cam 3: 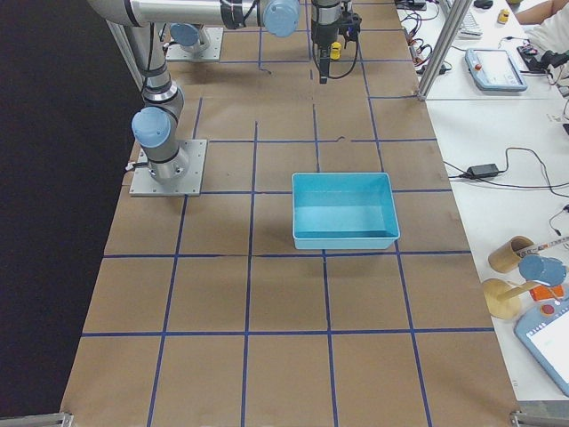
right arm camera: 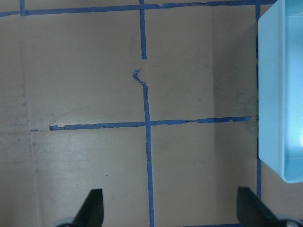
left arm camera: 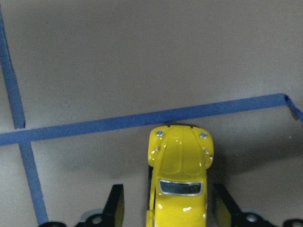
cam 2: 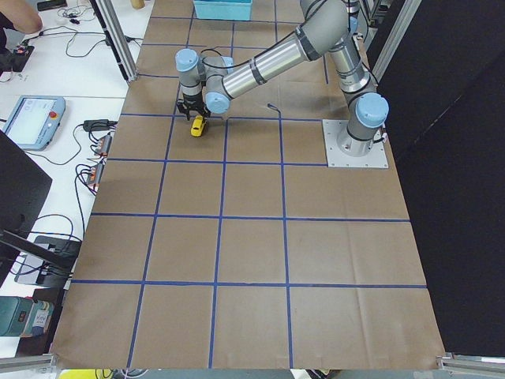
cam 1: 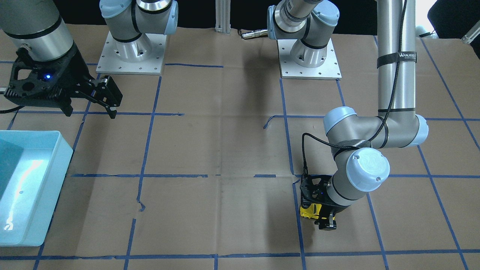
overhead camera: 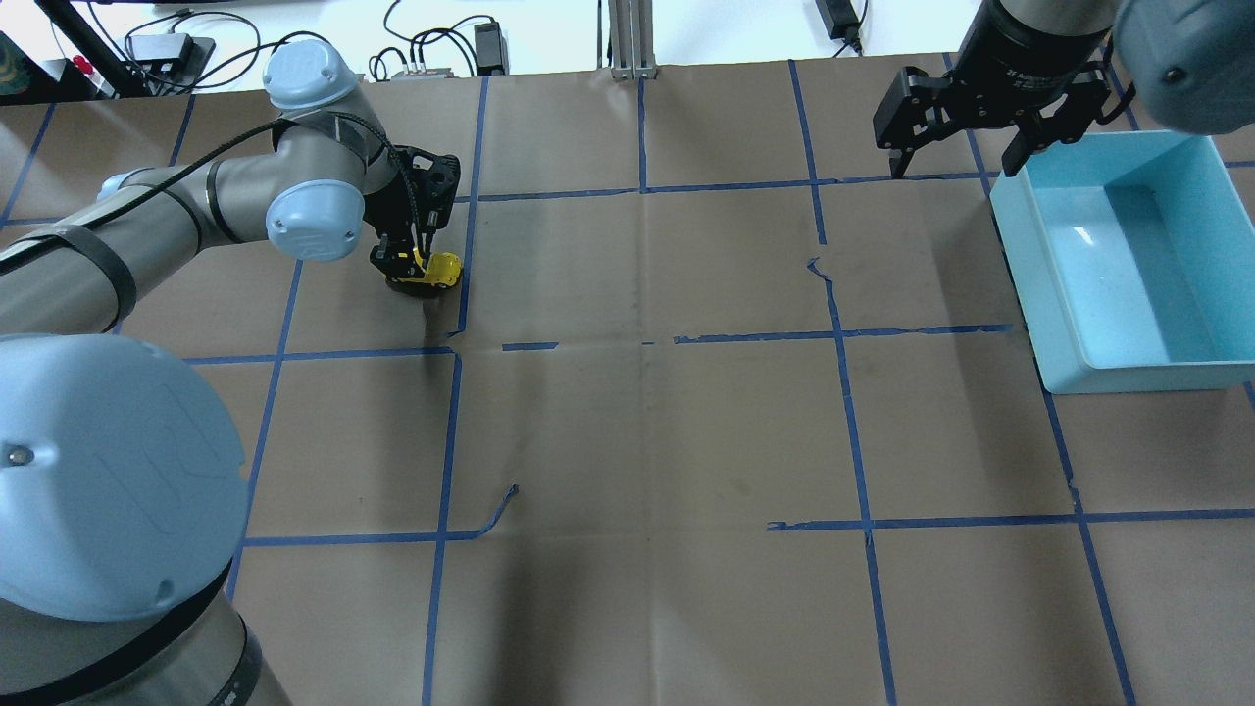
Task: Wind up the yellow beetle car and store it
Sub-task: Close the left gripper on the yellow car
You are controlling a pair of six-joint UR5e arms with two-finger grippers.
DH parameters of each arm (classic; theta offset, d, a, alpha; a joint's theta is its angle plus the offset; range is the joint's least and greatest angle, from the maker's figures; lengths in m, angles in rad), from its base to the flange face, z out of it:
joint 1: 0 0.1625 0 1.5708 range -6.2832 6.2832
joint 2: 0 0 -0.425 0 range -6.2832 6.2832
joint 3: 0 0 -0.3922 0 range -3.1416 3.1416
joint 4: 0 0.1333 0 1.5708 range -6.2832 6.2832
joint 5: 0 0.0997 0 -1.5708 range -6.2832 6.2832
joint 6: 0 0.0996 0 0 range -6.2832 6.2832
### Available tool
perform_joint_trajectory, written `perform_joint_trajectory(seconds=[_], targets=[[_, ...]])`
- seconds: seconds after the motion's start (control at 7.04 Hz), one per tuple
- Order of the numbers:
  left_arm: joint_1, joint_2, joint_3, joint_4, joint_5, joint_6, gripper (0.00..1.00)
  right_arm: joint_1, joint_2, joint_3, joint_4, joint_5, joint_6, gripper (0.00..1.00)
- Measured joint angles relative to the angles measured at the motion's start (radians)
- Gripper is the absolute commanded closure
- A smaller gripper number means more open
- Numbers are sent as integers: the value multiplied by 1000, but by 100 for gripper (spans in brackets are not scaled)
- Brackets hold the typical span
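The yellow beetle car (left arm camera: 180, 179) stands on the brown paper, its nose toward a blue tape line. It also shows in the overhead view (overhead camera: 443, 267) and the front view (cam 1: 308, 211). My left gripper (left arm camera: 169, 201) is down over the car with a finger on each side. The right finger (left arm camera: 221, 203) is close to the car's side and the left finger (left arm camera: 117, 203) stands apart from it. My right gripper (overhead camera: 951, 162) is open and empty, above the table beside the light blue bin (overhead camera: 1025, 265).
The light blue bin (cam 1: 64, 150) is empty and sits at the robot's right end of the table, seen also in the right wrist view (right arm camera: 270, 94). Blue tape lines grid the brown paper. Both arm bases (cam 1: 129, 56) stand at the robot's edge.
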Motion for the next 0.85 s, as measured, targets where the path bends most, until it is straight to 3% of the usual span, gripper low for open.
perform_joint_trajectory(seconds=[0.14,0.28,0.43,0.57,0.85], targets=[[1,-3,1,-1,0,2,48,1,-1,0,0,0,0,0],[1,-6,1,-1,0,3,64,1,-1,0,0,0,1,0],[1,-7,2,-1,1,5,88,1,-1,0,0,1,1,0],[0,-6,6,-3,2,6,97,1,-1,0,-1,2,1,0],[-3,0,13,-10,4,-9,98,1,-1,0,-1,2,0,0]])
